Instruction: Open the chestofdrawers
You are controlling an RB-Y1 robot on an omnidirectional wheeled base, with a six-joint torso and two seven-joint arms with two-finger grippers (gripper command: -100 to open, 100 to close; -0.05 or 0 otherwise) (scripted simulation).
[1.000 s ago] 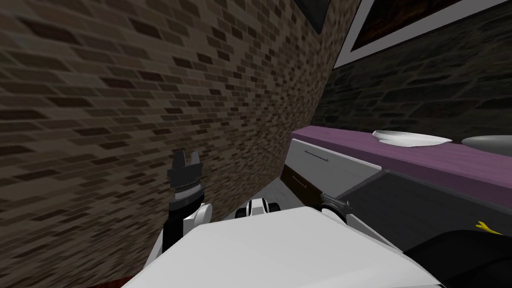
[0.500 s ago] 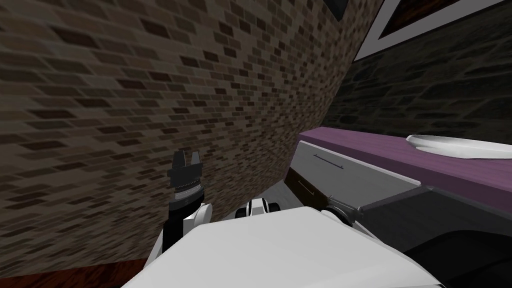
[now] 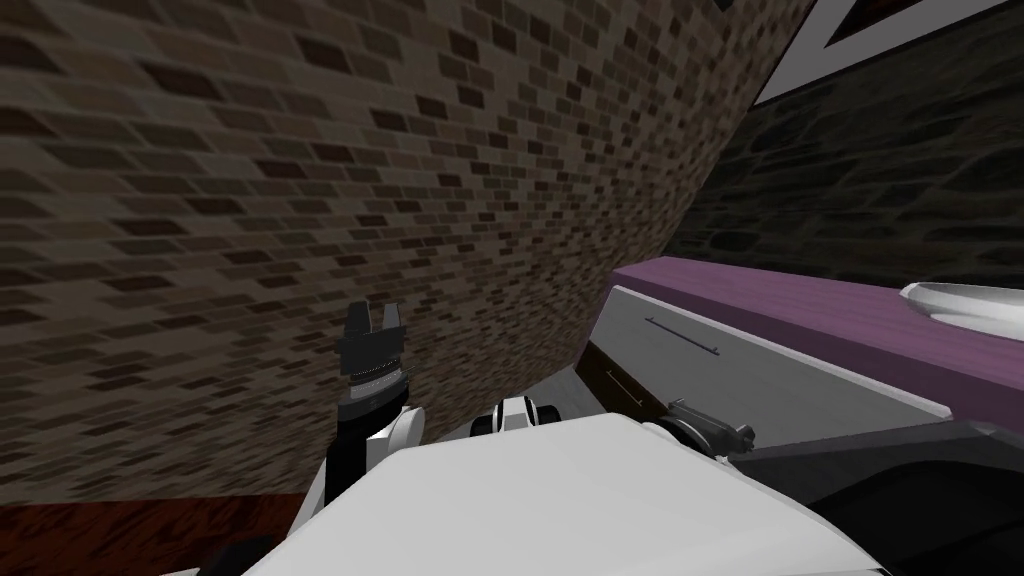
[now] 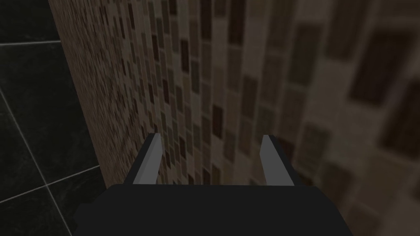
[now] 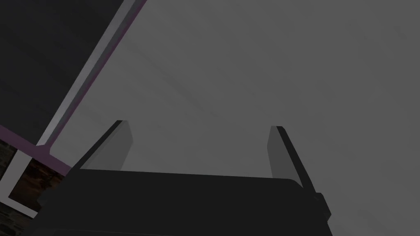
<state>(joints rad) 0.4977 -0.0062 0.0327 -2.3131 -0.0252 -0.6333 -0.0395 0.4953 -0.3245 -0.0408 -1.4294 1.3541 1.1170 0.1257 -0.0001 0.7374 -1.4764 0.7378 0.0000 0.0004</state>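
The chest of drawers (image 3: pixel 800 375) stands at my right, with a purple top (image 3: pixel 790 305). Its upper drawer front is grey with a thin dark handle (image 3: pixel 682 335). Below that is a darker drawer with its own handle (image 3: pixel 620 385). My right gripper (image 3: pixel 738 435) is low, close in front of the grey drawer front. In the right wrist view the right gripper (image 5: pixel 199 125) is open before that flat grey surface (image 5: pixel 266 61), with nothing between the fingers. My left gripper (image 3: pixel 372 312) is raised near the brick wall, and the left gripper (image 4: pixel 210 135) is open and empty.
A brick wall (image 3: pixel 300 200) runs close along my left and front, meeting the chest's end. A white dish (image 3: pixel 965 300) lies on the purple top. Dark red wood (image 3: pixel 150 530) shows at the lower left. A dark stone wall (image 3: pixel 880 180) rises behind the chest.
My view has swung, so the chest and dish sit farther right and more dark red wood shows at the lower left. The right gripper has shifted slightly right along the drawer front. The left arm is unchanged.
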